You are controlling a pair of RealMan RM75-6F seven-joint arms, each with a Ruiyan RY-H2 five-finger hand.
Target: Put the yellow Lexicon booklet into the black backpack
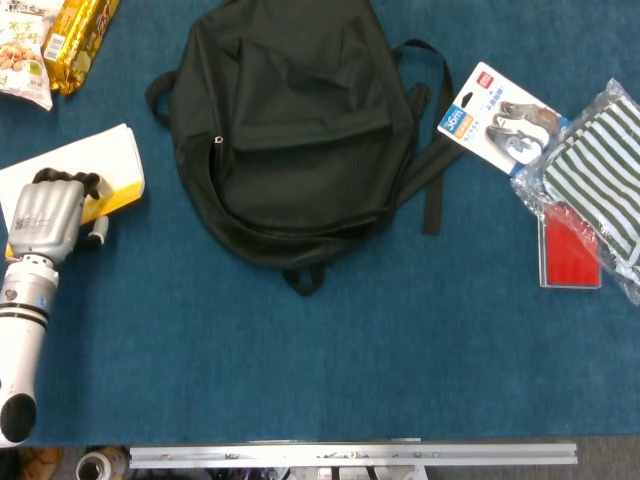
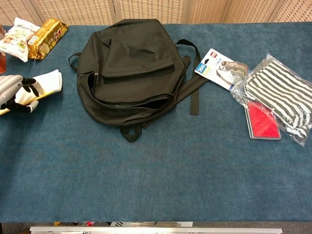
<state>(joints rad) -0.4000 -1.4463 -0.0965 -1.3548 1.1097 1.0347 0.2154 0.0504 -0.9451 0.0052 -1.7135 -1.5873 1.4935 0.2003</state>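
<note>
The yellow-and-white Lexicon booklet (image 1: pixel 95 162) is at the far left, tilted with its near edge raised off the cloth. My left hand (image 1: pixel 45 215) grips it, fingers curled over its lower part; in the chest view the left hand (image 2: pixel 10 91) shows at the left edge with the booklet (image 2: pixel 46 81) sticking out to its right. The black backpack (image 1: pixel 290 120) lies flat in the middle of the table, its main zipper (image 2: pixel 129 103) gaping toward me. About a hand's width separates booklet and backpack. My right hand is in neither view.
Snack packets (image 1: pixel 55 40) lie at the far left corner. A carded clip pack (image 1: pixel 498 115), a striped pouch in plastic (image 1: pixel 600 190) and a red case (image 1: pixel 570 255) sit on the right. The backpack straps (image 1: pixel 435 160) trail to its right. Blue cloth (image 1: pixel 330 360) covers the table.
</note>
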